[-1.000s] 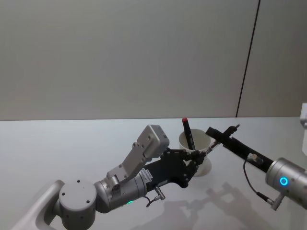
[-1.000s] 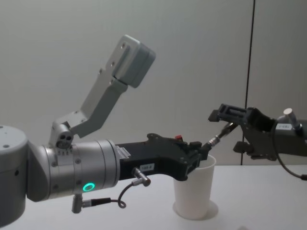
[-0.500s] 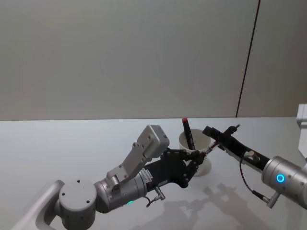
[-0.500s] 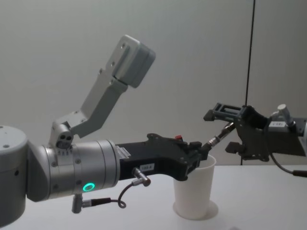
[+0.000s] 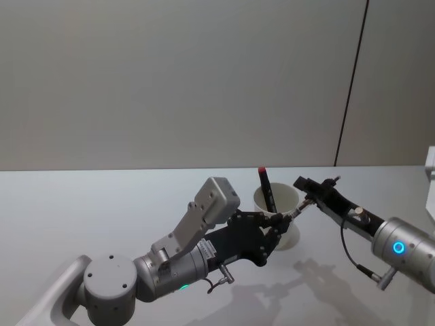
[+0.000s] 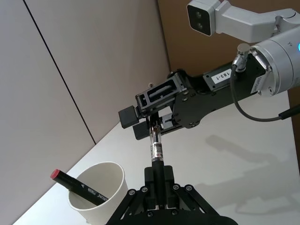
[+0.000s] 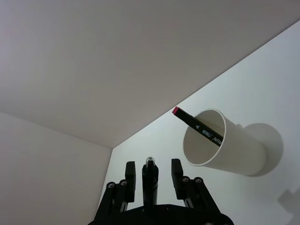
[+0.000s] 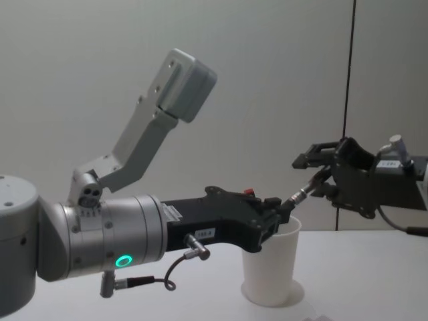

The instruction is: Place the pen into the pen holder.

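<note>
Head view: the pen holder (image 5: 280, 216), a white paper cup, stands upright on the pale table (image 5: 102, 210) in front of the robot. The pen (image 5: 266, 189), black with a red cap, sits inside the cup. It leans against the far-left part of the rim, with the red cap projecting above the rim.

The left gripper (image 5: 275, 223) reaches in from the lower left. Its black body lies just beside the near-left wall of the cup. Its fingers are closed together. A second pen extends forward from between them, over the cup's near rim. This pen is held.

The right gripper (image 5: 304, 187) reaches in from the right, above and just to the right of the cup rim. Left wrist view: its two fingers stand apart, with a gap between them. The left gripper's pen reaches into that gap. Contact between this pen and fingers cannot be determined.

Right wrist view: the right gripper's two black fingers (image 7: 130, 173) stand parted on either side of the second pen. Nothing is gripped between them. The cup lies beyond them, with the pen resting across its mouth.

Chest view: the left gripper (image 8: 277, 215) covers the upper left part of the cup (image 8: 273, 267). The right gripper (image 8: 314, 160) hangs higher, to the right of the cup.
</note>
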